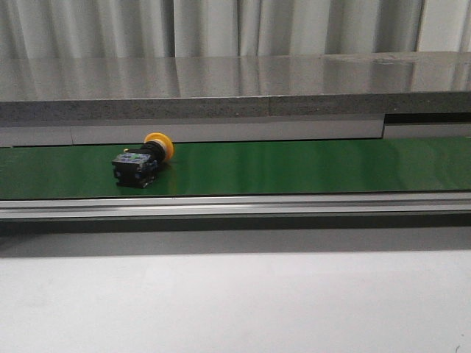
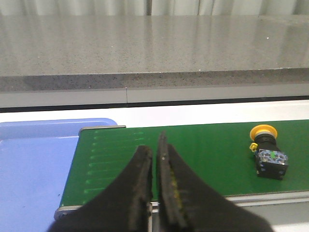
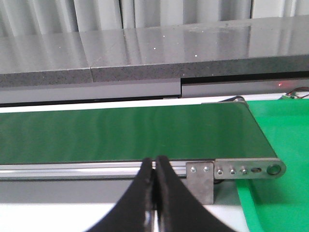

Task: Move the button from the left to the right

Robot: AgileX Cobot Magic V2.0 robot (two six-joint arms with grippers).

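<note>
Button [image 1: 143, 159] lies tipped on its side at the left middle of the front view, on the green belt [image 1: 309, 166], yellow cap toward the grey ledge [image 1: 235, 88] behind; no arm shows here.

Left wrist view: the left fingers [image 2: 154, 162] are pressed together at bottom centre, well apart from the button at right middle; a blue tray [image 2: 34, 164] fills the lower left.

Right wrist view: the right fingers [image 3: 154, 169] are pressed together too, over the belt's near rail — no button in sight, a green tray [image 3: 280, 145] at right.

Risk, as I judge it: on its side the button could roll or skid off the belt if nudged by fingers not yet spread.
</note>
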